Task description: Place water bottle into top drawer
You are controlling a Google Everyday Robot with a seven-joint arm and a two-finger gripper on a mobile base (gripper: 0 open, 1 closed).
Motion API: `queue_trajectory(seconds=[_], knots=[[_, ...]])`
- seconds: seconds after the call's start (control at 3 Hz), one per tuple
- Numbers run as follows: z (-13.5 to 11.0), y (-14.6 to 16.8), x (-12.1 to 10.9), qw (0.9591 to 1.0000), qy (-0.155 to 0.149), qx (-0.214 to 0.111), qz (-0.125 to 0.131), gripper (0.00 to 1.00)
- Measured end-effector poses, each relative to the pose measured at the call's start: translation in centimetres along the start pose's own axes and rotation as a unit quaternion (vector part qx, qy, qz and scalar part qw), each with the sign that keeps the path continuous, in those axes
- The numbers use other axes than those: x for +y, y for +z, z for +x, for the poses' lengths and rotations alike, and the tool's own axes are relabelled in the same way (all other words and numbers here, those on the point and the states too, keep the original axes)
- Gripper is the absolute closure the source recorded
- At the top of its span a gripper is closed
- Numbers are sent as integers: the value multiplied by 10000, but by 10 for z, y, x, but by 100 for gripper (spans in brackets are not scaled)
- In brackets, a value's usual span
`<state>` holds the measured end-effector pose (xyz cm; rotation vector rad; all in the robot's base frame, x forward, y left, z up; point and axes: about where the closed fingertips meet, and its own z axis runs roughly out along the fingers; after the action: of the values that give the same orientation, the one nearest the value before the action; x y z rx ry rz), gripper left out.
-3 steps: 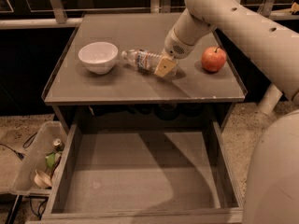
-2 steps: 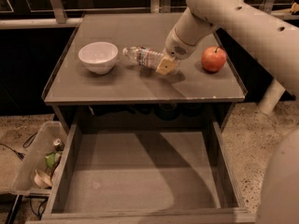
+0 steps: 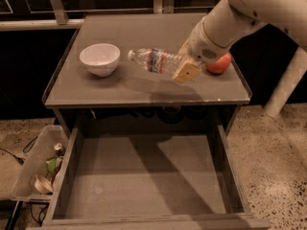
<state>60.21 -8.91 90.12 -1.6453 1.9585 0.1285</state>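
Gripping the water bottle point(image 3: 154, 60) by its base end, the pincer point(image 3: 185, 69) hangs over the right half of the counter point(image 3: 139, 30), clenched around the clear plastic, with one tan finger pad point(image 3: 187, 73) facing the camera. The bottle lies nearly level in the air, its white cap pointing left toward the white bowl point(image 3: 100, 57) and its red, white and blue label band showing near the middle. A soft shadow falls on the grey surface beneath it, so the bottle appears lifted clear of the counter and not resting on it. The white arm reaches down to the pincer from the upper right corner of the view.

Just behind the pincer, partly hidden by the wrist, sits a red apple point(image 3: 219, 65) near the counter's right edge. The bowl stands upright on the left half, well apart from the apple and close to the bottle's cap without touching it.

Below the counter's front edge, the top drawer point(image 3: 67, 174) is pulled out toward the camera. Its flat grey bottom is bare, crossed by a broad dark shadow, and its low side walls run along both sides.

Left of the drawer, a small clear plastic bin point(image 3: 25, 169) sits on the speckled floor, holding scraps of rubbish, among them something green and something pale and rounded.
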Motion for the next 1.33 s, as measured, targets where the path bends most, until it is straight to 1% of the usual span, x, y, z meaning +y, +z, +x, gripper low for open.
queue_trajectory(seconds=[0.33,0.67,1.0,1.33], knots=[[13,-46,35,9996,-147,-139,175,100],[34,-83,84,9982,-268,-249,469,100],[49,-90,126,9961,-298,-1,830,100],[76,-71,170,9956,-102,249,893,100]])
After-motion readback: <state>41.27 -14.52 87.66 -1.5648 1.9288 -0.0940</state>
